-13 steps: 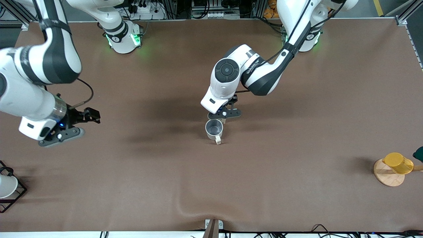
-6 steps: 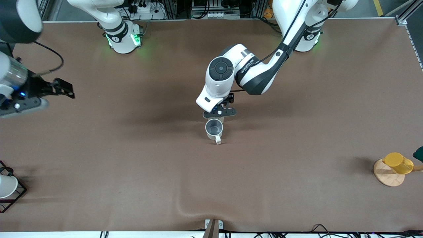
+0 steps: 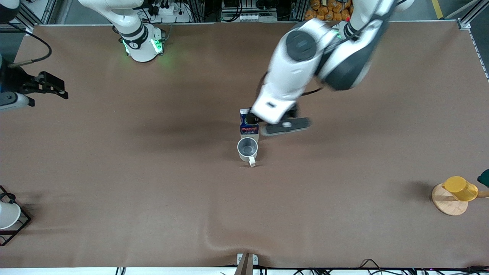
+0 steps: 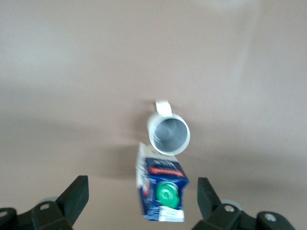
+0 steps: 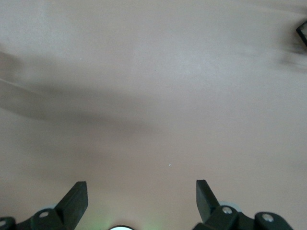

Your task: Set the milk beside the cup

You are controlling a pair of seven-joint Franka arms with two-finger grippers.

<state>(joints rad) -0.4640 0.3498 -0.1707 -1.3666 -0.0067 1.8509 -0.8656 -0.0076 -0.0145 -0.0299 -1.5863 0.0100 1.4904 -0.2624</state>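
The milk (image 3: 249, 128), a dark-blue carton with a green cap, stands upright on the table beside the cup (image 3: 247, 149), on the side farther from the front camera, almost touching it. In the left wrist view the milk (image 4: 163, 191) and the cup (image 4: 168, 134) lie below. My left gripper (image 4: 142, 192) is open and empty, up in the air over the milk, its fingers well apart from the carton. In the front view the left gripper (image 3: 272, 116) is blurred. My right gripper (image 3: 47, 89) is open and empty over the bare table at the right arm's end, also seen in the right wrist view (image 5: 140, 191).
A yellow cup (image 3: 459, 188) lies on a wooden disc (image 3: 447, 204) at the left arm's end. A white object in a black wire stand (image 3: 7, 217) sits at the right arm's end. The brown table cover has a fold (image 3: 214, 240) near the front edge.
My left gripper has risen off the milk and swung toward its base, leaving the carton standing beside the cup. My right gripper has drawn away toward the table's edge.
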